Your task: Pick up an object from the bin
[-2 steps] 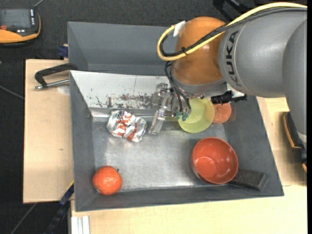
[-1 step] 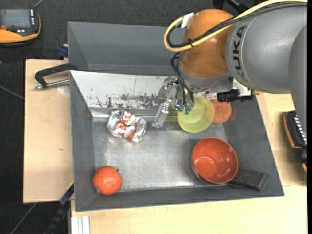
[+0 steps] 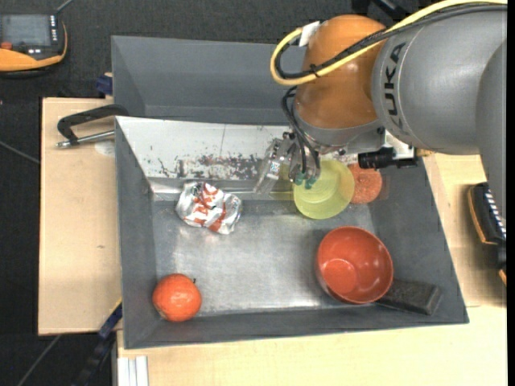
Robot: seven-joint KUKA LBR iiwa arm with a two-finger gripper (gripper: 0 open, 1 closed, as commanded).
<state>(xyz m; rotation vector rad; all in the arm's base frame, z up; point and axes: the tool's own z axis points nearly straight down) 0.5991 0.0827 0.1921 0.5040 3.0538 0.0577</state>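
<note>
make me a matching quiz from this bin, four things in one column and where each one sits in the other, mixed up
Things:
1. crumpled foil wrapper
2. orange ball
3. red bowl
4. yellow-green cup

Places:
A. lower left corner of the bin
B. directly under the gripper
C. lower right, beside a black block
D. left of middle, near the back wall

Pairs: 1-D, 2-A, 3-C, 4-B
</note>
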